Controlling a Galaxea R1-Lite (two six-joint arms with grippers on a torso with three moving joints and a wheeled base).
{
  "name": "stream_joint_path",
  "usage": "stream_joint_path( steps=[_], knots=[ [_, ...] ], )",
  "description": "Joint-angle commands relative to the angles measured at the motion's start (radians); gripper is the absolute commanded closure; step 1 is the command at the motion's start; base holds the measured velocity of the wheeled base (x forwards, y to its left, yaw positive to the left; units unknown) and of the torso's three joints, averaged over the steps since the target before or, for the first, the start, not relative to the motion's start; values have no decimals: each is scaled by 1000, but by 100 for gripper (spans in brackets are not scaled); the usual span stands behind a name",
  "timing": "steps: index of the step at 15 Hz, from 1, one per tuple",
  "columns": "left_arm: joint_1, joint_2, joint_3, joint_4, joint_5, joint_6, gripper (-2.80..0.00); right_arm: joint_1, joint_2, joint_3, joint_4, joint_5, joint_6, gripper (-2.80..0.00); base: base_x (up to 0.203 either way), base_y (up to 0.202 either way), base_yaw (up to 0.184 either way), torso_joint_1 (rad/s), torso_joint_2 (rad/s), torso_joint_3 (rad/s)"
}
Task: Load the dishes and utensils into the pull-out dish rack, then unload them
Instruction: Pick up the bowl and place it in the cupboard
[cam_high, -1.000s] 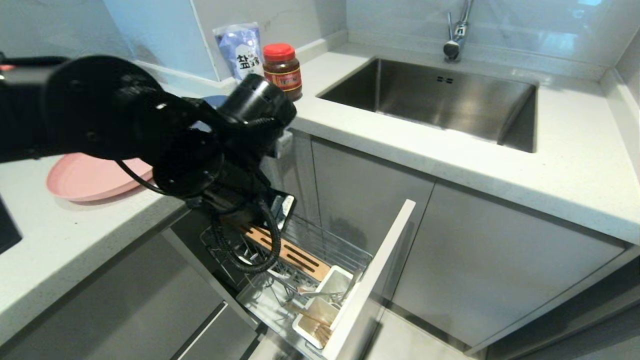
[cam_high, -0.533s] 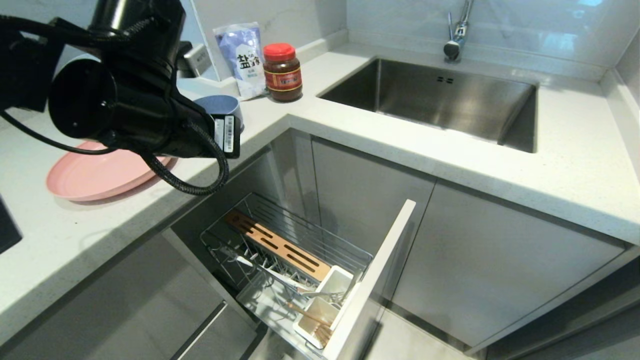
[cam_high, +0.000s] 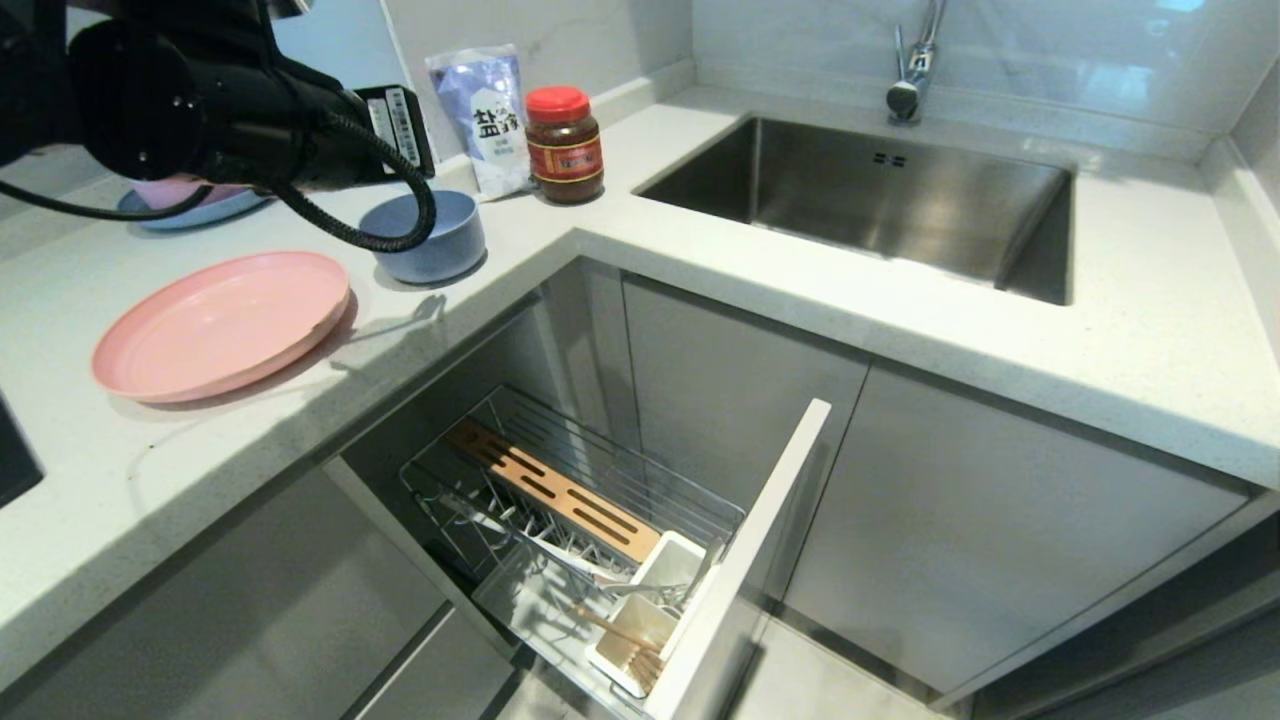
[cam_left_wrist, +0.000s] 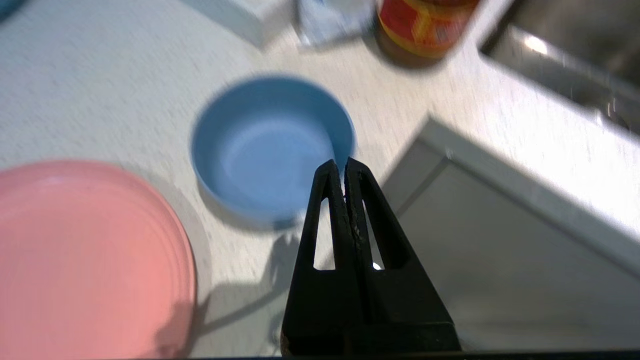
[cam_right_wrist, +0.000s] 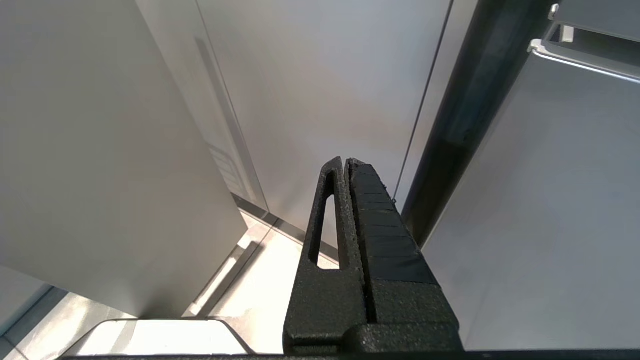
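Left gripper (cam_left_wrist: 345, 165), pressed together and empty, hangs over the bowl (cam_left_wrist: 270, 150) (rack (cam_high: 560, 510) waits open); spread the fingers first, then pinch one rim wall squarely.

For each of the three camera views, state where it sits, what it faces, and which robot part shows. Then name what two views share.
Head view: high, looking down at the pull-out dish rack; left arm shows.
Left wrist view: above the counter, facing the blue bowl; left gripper shut.
Right wrist view: low, facing cabinet doors; right gripper shut.
Shared by head and left wrist: bowl, pink plate.
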Motion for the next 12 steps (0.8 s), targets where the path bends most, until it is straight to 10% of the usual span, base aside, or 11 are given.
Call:
stream_joint_path(
  steps=[1,8,9,12],
  knots=[
    [23,57,-31,-49,3,-1,0,0,-4,2,0,0,0,0,0,0,0,0,0,0],
    [79,155,-89,-63,-29,41,0,1,-4,2,-1,0,0,0,0,0,0,0,0,0],
    [81,156,-88,-35,-31,63,-280,1,-4,2,0,0,0,0,0,0,0,0,0,0],
    [88,175,-95,-26,-64,69,-280,0,-4,2,-1,0,0,0,0,0,0,0,0,0]
  ],
)
